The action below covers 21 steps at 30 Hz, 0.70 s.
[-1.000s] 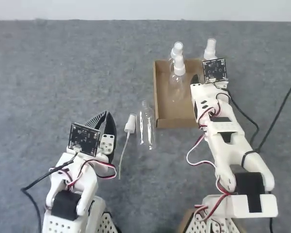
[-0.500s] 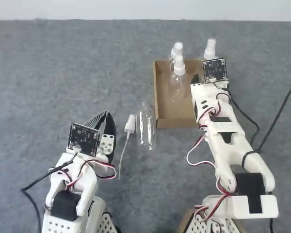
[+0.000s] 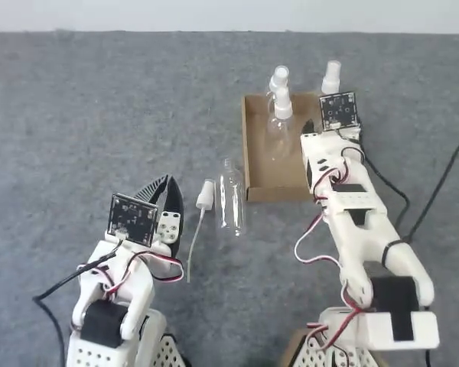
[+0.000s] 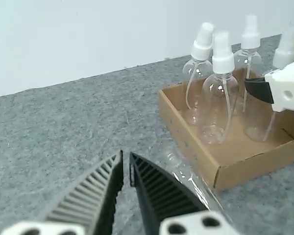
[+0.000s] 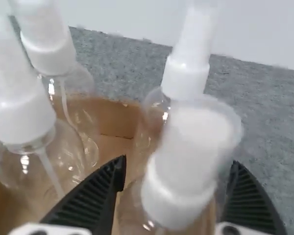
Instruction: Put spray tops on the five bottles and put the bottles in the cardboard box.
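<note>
The cardboard box [image 3: 254, 145] sits at the table's centre right, with several clear bottles standing in it, each with a white spray top [image 3: 281, 103]. My right gripper [image 3: 317, 122] hangs over the box's right side. Its fingers [image 5: 100, 188] stand open on either side of one capped bottle [image 5: 186, 161], seen also as the capped bottle [image 4: 262, 115] in the left wrist view. One bare bottle [image 3: 231, 199] lies on the mat left of the box, a loose spray top [image 3: 204, 197] with its tube beside it. My left gripper [image 3: 166, 183] rests shut, just left of that top.
Grey mat covers the whole table. A black cable [image 3: 436, 183] runs along the right side of the right arm. Open mat stretches to the far left and behind the box.
The right arm's lower part has shifted slightly; gripper, bottles and left arm stay where they were.
</note>
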Each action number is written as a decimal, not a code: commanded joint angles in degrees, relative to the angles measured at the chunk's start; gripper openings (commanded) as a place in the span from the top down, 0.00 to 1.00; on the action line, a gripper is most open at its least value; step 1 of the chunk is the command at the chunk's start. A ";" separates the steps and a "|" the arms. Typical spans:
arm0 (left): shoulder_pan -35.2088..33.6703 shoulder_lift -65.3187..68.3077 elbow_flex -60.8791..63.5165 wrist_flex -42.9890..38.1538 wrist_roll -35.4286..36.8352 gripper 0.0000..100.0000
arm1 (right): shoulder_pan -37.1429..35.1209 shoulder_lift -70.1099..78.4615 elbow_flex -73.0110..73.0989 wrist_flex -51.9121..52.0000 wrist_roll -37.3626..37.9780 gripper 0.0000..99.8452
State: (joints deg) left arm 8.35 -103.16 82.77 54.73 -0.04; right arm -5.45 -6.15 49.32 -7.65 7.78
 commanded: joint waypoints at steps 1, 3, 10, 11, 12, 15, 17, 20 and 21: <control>-0.18 -1.05 -0.22 -1.49 -0.18 0.99 | -0.40 -6.46 -4.48 5.14 0.88 0.73; -0.18 -1.05 -0.22 -1.49 -0.18 0.99 | -0.22 -8.40 -6.51 8.31 0.88 0.73; -0.18 -1.05 -0.22 -1.49 -0.18 0.99 | -0.13 -16.92 -13.80 20.88 0.88 0.73; -0.26 -1.05 -0.22 -1.49 -0.18 0.99 | -0.31 -18.33 -14.86 23.43 0.88 0.73; -0.26 -1.05 -0.22 -1.49 -0.18 0.99 | -0.57 -19.91 -15.82 26.24 0.88 0.73; -0.35 -1.05 -0.40 -1.49 -0.18 0.99 | -2.33 -24.92 -17.58 35.12 0.44 0.73; -1.67 -1.05 -0.57 -1.49 -0.18 0.99 | -5.23 -28.35 -17.67 41.27 0.44 0.73; -6.15 -1.05 -1.80 -1.32 -0.09 0.99 | -12.70 -32.31 -17.67 51.30 0.44 0.73; -7.82 -0.88 -2.59 -1.05 -0.09 0.99 | -15.69 -33.27 -17.67 54.37 0.35 0.73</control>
State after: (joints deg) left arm 5.45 -103.16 82.77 54.73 -0.04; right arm -14.24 -34.02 35.78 37.80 7.78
